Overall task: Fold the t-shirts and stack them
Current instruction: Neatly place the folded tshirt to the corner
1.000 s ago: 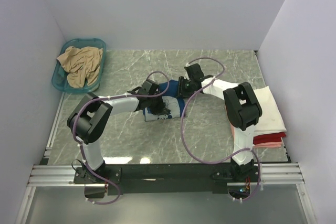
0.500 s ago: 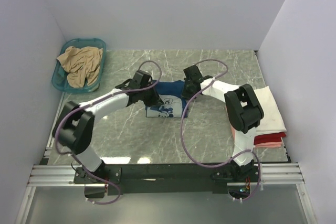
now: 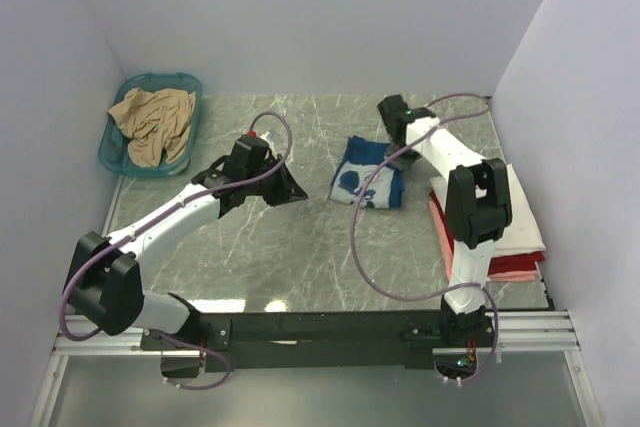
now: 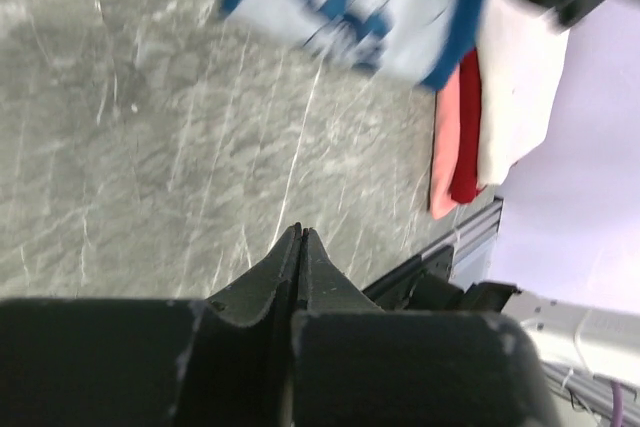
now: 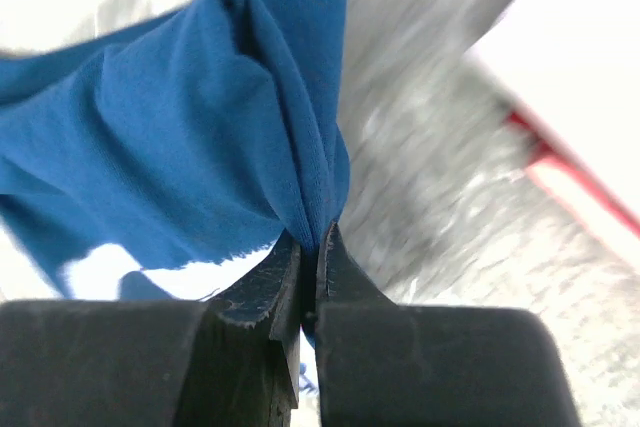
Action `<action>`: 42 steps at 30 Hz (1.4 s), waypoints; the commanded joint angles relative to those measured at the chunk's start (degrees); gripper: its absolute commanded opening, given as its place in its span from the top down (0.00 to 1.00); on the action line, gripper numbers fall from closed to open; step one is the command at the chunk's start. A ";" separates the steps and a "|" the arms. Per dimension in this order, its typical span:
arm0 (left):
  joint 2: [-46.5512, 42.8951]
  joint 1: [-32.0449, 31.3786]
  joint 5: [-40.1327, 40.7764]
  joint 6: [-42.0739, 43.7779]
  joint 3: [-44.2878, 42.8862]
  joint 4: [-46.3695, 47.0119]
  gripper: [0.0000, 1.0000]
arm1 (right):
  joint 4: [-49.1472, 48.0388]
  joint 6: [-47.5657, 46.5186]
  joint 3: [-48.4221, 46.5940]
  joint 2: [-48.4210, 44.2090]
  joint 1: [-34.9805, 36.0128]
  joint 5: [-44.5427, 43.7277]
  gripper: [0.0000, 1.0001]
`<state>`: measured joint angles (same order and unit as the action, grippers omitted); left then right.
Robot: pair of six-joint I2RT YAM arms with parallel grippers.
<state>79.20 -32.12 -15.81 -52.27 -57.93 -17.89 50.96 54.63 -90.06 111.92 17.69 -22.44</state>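
1. Top external view: the dark blue t-shirt [image 3: 368, 182] with its white print is folded into a compact shape a little right of the middle of the grey marbled table [image 3: 300, 257], between the two arms.
2. Right wrist view: the right gripper [image 5: 312, 237] has its fingers pressed together on a gathered fold of that blue cloth. The cloth bulges out above and to the left of the tips.
3. Left wrist view: the left gripper [image 4: 301, 233] is squeezed tight with nothing between its fingers. It is over bare table, well apart from the blue shirt, which shows blurred along the top of that view.
4. From above, the left arm reaches across the table to the left of the shirt, and the right arm's wrist is by the shirt's far right corner.
5. Whether the shirt's lower edge rests on the table or hangs clear of it, I cannot tell.
6. At the right edge lies a folded stack with the cream-white t-shirt [image 3: 515, 202] on top. The edges of the pink t-shirt [image 3: 440, 227] and the red t-shirt [image 3: 515, 265] show beneath it.
7. In the far left corner stands the teal basket [image 3: 160, 76], with the tan t-shirt [image 3: 150, 122] crumpled inside.
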 commanded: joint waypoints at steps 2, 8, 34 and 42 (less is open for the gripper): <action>-2.56 -0.22 -2.73 1.91 0.36 -0.74 0.96 | 13.63 6.88 -8.81 1.37 -5.99 -6.83 1.00; -3.52 -0.22 -4.40 2.61 -0.07 -1.45 0.96 | 21.45 8.82 -16.80 0.67 -12.85 -7.62 1.00; -0.89 -0.22 -6.86 4.99 -3.06 -2.59 0.95 | 26.56 -2.33 -25.51 -9.26 -24.37 -7.18 1.00; -0.01 -0.22 -6.78 5.16 -3.42 -2.59 0.95 | 25.59 -4.36 -24.55 -13.03 -26.74 -6.83 1.00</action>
<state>78.96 -32.12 -21.63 -48.69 -58.98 -20.99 76.36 51.40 -112.97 104.01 -7.70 -27.38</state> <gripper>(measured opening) 0.053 0.045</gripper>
